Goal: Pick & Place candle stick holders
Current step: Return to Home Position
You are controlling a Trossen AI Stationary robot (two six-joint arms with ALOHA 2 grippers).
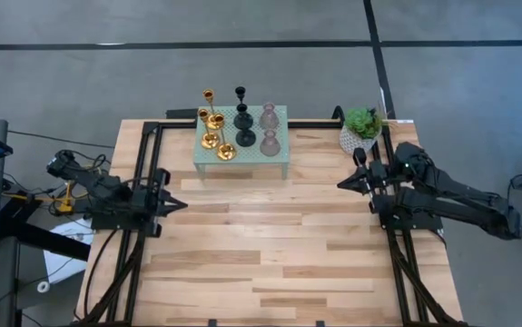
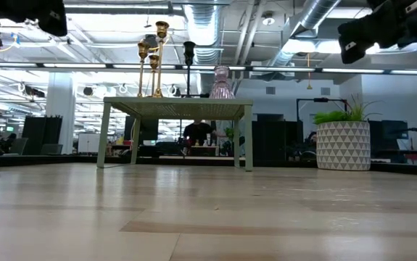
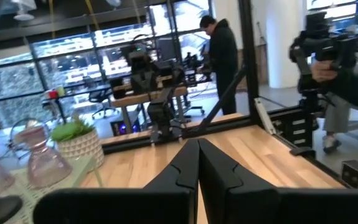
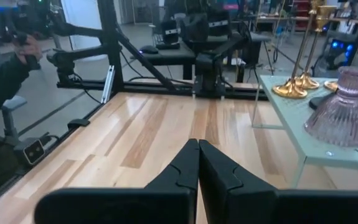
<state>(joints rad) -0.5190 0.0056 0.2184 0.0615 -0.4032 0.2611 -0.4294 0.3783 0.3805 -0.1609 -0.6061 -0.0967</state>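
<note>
All the candle stick holders (image 1: pixel 241 116) I can find stand on the small green shelf (image 1: pixel 253 160). None lies on the bare tabletop (image 1: pixel 261 254) in front of it, so I judge the placing done and only the parking of the arms left.

From above, the gold ones (image 1: pixel 210 140) take the shelf's left end, the black ones (image 1: pixel 245 137) its middle and the glass ones (image 1: pixel 270 141) its right end. The left gripper (image 1: pixel 181 205) sits well off the shelf's left front corner. The right gripper (image 1: pixel 340 184) sits well off its right side, near the plant (image 1: pixel 362 125). Both point inward, fingers pressed together, holding nothing.

From table height, the holders stand upright on top of the shelf, with nothing on the tabletop beneath it. Dark arm parts hang high to either side.

The left wrist camera shows that arm's fingers (image 3: pixel 182 174) shut tip to tip on nothing, with two glass holders on the shelf close by and a person (image 3: pixel 219 50) standing in the room beyond. The right wrist camera shows its fingers (image 4: pixel 182 174) shut the same way and empty, with a glass holder and the gold ones on the shelf near. Both arms look held up, high above the tabletop.
</note>
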